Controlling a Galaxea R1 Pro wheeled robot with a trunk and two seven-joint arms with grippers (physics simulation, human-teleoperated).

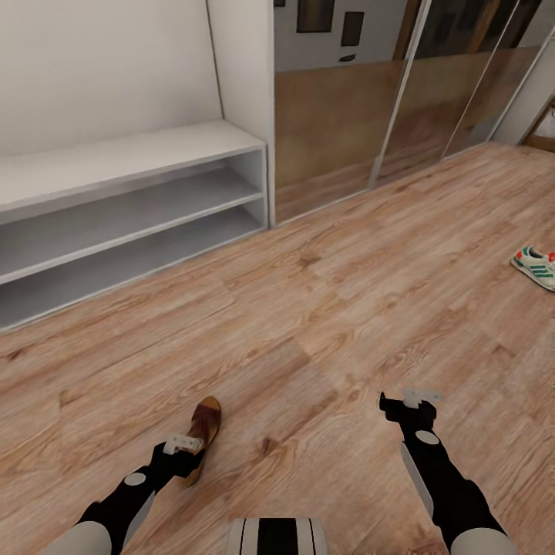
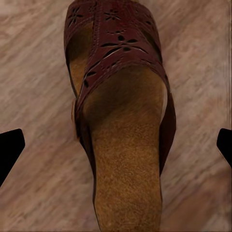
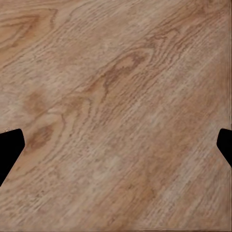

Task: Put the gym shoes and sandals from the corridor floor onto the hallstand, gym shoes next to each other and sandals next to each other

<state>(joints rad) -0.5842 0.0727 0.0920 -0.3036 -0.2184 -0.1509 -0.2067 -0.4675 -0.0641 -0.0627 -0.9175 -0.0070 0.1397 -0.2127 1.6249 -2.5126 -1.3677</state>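
One dark-brown sandal (image 1: 205,425) with a tan footbed lies on the wood-plank corridor floor (image 1: 324,308) near the bottom left. My left gripper (image 1: 182,455) hovers over its heel end, open; in the left wrist view the sandal (image 2: 121,125) lies between the spread fingertips (image 2: 10,150). A white gym shoe (image 1: 535,267) with green stripes rests on the floor at the right edge. My right gripper (image 1: 410,407) hangs open above bare floor (image 3: 116,116). The white hallstand (image 1: 123,208) with two shelf levels stands at the back left, its shelves bare. The other sandal and gym shoe are out of view.
A white wall panel rises behind the hallstand. Mirrored sliding doors (image 1: 385,100) run along the back right. Open plank floor stretches between the rack, the sandal and the gym shoe.
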